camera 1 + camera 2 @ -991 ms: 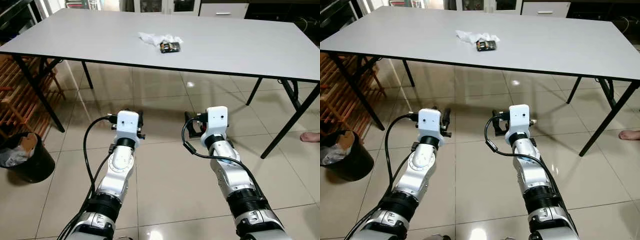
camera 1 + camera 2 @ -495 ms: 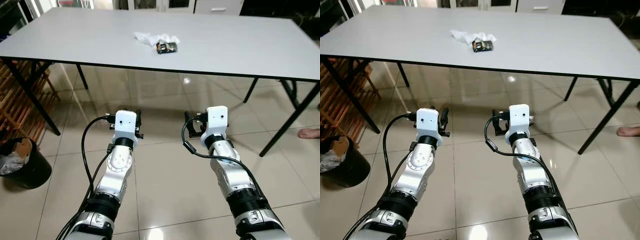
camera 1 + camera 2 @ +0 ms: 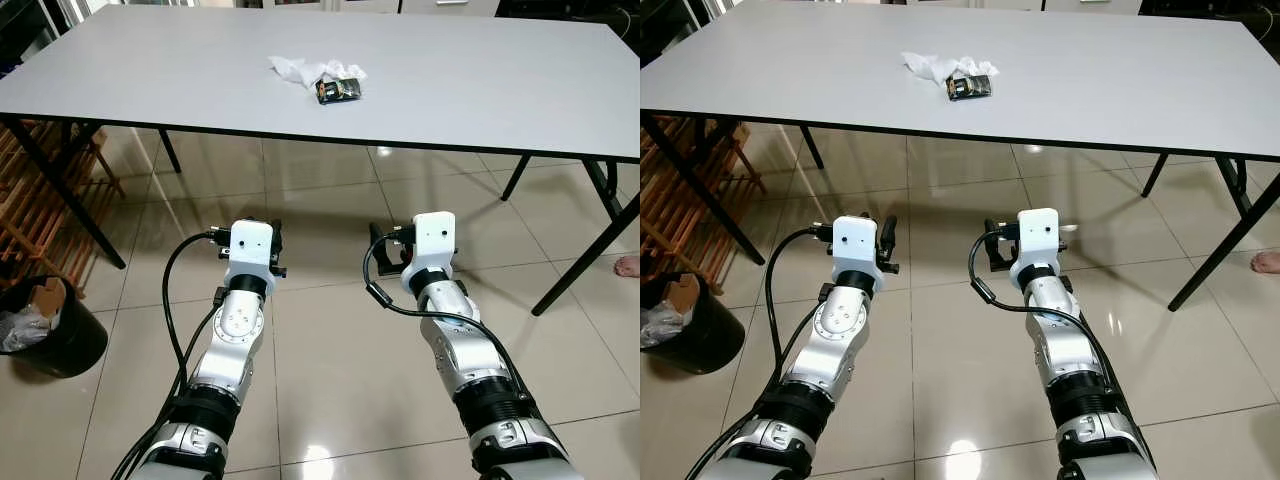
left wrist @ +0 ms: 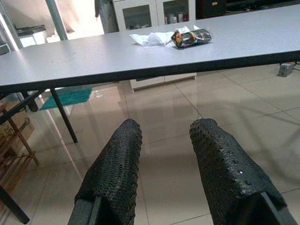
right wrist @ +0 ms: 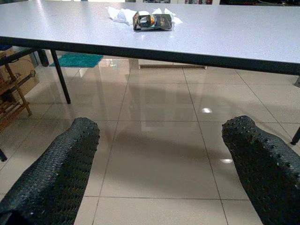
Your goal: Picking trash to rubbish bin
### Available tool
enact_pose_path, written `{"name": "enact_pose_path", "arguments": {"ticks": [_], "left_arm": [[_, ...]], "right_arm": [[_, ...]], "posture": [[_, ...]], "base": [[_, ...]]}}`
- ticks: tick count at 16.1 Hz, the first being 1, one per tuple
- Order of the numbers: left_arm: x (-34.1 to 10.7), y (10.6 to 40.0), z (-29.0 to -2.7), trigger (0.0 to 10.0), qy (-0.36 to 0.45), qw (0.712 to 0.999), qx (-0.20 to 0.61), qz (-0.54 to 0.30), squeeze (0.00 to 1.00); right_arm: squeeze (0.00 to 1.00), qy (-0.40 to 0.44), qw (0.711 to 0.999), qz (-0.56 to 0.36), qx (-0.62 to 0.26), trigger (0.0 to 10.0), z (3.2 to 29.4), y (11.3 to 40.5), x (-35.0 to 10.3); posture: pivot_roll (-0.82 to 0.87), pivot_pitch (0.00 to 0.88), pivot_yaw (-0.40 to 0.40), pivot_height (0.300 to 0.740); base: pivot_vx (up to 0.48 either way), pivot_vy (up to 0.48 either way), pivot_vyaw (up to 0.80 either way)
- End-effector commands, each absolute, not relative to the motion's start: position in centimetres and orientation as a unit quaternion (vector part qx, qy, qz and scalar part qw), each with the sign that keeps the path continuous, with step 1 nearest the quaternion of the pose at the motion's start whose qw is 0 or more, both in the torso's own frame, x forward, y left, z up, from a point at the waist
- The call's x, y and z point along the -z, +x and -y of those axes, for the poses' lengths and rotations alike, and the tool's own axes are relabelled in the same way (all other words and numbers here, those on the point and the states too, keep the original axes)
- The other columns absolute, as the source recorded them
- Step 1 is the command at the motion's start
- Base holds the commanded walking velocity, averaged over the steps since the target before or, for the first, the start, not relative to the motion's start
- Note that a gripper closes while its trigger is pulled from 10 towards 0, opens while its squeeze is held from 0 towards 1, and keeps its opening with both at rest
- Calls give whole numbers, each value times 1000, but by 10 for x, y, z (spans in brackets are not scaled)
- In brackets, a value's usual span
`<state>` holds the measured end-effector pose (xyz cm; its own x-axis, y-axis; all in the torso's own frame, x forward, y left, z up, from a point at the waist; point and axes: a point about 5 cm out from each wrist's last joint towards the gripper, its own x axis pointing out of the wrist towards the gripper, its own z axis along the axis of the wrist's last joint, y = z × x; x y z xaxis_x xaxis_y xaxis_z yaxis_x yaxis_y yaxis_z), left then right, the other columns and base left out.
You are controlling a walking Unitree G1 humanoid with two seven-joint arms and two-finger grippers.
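Nothing is collected yet: the crumpled tissue (image 3: 300,69) and snack wrapper (image 3: 339,91) lie on the far table (image 3: 480,90). Left gripper (image 4: 164,154) and right gripper (image 5: 161,154), fingers spread, hold nothing; rubbish bin (image 3: 50,335) waits near left.

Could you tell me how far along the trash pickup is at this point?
Nothing looks done yet: the tissue and dark wrapper lie on the table. Nothing is in hand: the left gripper and right gripper are open, low before the table. Left: pick up both and carry them to the bin.
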<state>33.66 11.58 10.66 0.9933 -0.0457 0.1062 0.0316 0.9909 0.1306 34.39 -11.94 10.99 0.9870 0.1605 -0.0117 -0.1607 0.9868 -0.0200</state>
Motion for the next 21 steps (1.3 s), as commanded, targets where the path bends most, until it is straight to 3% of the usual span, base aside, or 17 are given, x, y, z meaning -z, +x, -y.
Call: {"name": "enact_pose_path", "arguments": {"ticks": [1, 21], "left_arm": [[-107, 339, -118, 10000, 67, 996, 14, 48, 0], [-107, 340, -119, 10000, 65, 997, 11, 47, 0]], "right_arm": [[0, -13, 996, 1, -83, 10000, 118, 345, -112], [0, -12, 996, 1, -84, 10000, 117, 345, -112]], "posture": [[-56, 71, 26, 740], [-56, 74, 26, 740]], "base": [[401, 0, 0], [471, 0, 0]]}}
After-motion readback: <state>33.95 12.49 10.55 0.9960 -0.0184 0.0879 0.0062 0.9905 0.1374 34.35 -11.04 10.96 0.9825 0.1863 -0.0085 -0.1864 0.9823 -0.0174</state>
